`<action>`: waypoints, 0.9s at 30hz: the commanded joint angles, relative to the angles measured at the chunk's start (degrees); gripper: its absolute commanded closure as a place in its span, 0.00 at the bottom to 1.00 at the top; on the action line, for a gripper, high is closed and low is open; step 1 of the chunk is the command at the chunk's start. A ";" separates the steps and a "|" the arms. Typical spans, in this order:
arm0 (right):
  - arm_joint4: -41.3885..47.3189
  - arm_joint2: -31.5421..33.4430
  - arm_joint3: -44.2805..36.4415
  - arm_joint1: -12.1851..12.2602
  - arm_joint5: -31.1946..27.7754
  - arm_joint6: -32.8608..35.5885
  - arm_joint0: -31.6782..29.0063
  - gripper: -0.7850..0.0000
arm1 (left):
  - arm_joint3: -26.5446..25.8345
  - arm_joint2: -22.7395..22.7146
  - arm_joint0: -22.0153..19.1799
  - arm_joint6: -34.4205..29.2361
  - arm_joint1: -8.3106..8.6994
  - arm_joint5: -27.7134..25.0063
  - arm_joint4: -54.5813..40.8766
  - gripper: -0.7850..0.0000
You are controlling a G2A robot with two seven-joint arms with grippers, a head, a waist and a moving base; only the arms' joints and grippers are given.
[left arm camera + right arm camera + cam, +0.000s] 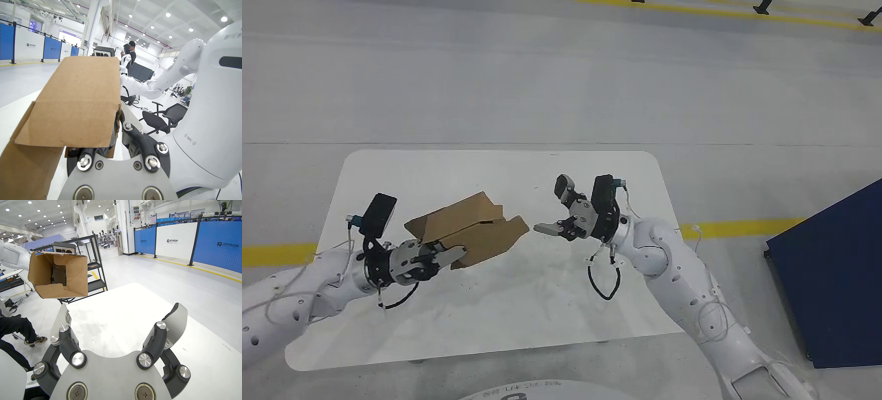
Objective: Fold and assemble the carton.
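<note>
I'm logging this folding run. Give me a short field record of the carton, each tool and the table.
carton: opened into a tube, held up over the table
open end: faces the right tool
left tool: shut on the carton's wall
right tool: open, empty, apart from the carton

— What lies around the white worktop (pixel 542 310)?
— A yellow floor line (pixel 742 228) shows on both sides of it, and a dark blue panel (pixel 837 280) stands off to one side.
— And farther out?
— A black office chair (pixel 162 117), a black shelf rack (pixel 96 284), and blue-and-white barriers (pixel 189 241).
</note>
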 commanded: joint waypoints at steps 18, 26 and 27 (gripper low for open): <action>-0.37 -2.68 -1.46 -0.81 0.02 4.68 1.07 0.00 | 1.40 -5.11 3.80 -12.60 -2.19 -0.45 -6.47 1.00; -2.52 -4.69 -1.98 -1.26 0.53 6.43 1.61 0.00 | 1.42 -7.47 5.19 -15.96 -2.85 -0.45 -7.75 1.00; -2.79 -4.94 -2.00 -1.32 0.77 6.63 1.73 0.00 | 1.38 -7.78 5.38 -16.26 -2.92 -0.45 -7.83 1.00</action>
